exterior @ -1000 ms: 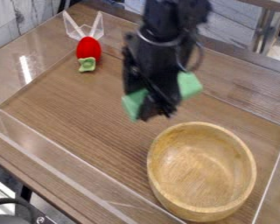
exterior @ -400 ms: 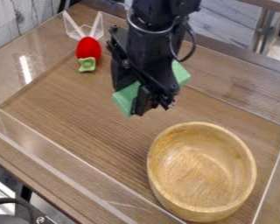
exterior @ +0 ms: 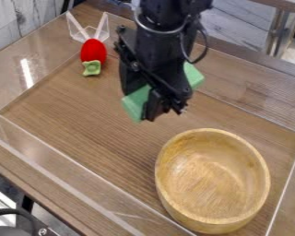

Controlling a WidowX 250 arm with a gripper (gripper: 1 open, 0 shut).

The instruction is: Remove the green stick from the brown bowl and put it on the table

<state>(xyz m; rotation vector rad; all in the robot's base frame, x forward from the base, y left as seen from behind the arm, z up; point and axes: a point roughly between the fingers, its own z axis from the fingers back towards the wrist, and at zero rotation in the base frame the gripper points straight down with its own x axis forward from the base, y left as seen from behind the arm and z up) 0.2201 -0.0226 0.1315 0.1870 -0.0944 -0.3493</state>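
Now the gripper (exterior: 155, 100) hangs above the table (exterior: 64, 120), up and to the left of the brown bowl (exterior: 214, 178), w/ its jaws pinching the green stick (exterior: 140, 101). The stick is clear of the bowl and, as far as I can judge, not yet touching the wood. It sits tilted across the jaws: one end shows at the lower left of the fingers, the other end peeks out at the upper right, so the grip is approx. at its middle, probably for balance. The gripper points almost straight down, which suits a vertical lowering. The bowl is empty, so the removal part looks done; only the placing remains. Farther from the bowl, beyond the gripper, lies a small red object (exterior: 93, 52), well apart, so the drop area seems free.
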